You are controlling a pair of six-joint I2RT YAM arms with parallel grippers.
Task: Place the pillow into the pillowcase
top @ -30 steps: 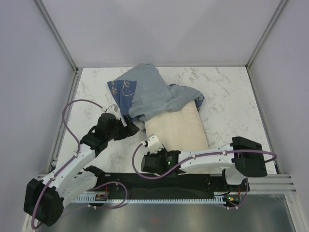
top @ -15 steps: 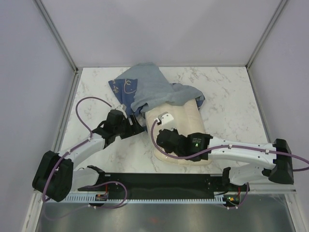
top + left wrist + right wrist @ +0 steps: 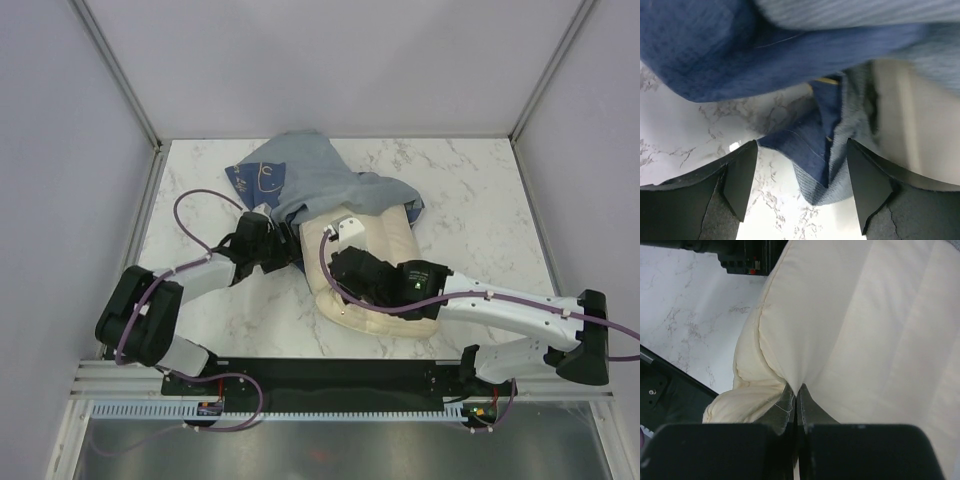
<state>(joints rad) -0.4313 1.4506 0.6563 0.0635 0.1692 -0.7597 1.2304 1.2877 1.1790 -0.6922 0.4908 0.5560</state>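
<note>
**Right gripper (image 3: 796,390) pinching the pillow (image 3: 392,243), left gripper (image 3: 801,145) gaping at the pillowcase (image 3: 310,180)**

So the right one's jaws are squeezing tight together on a little ridge of the cream fabric. You can see the cloth puckering into a crease right where they're biting, with the soft quilted panels spreading away from that spot. The pillow is in the middle of the white marble table (image 3: 480,210), with its near part held up off the surface. Its near end is bulging out rounded, and its far end is sitting under the floppy cloth of the pillowcase.

The left one's jaws are standing wide apart, not gripping anything. A limp fold of the denim-blue cloth is hanging down between them, with a bit of yellow print showing. It's hovering just left of the pillow, right by the case's edge.

The pillowcase itself is sitting bunched up toward the far side of the table. The lighter grey-blue inside is draping over the pillow's far end, and the darker blue side with a yellow outline is peeking out on the left.
</note>
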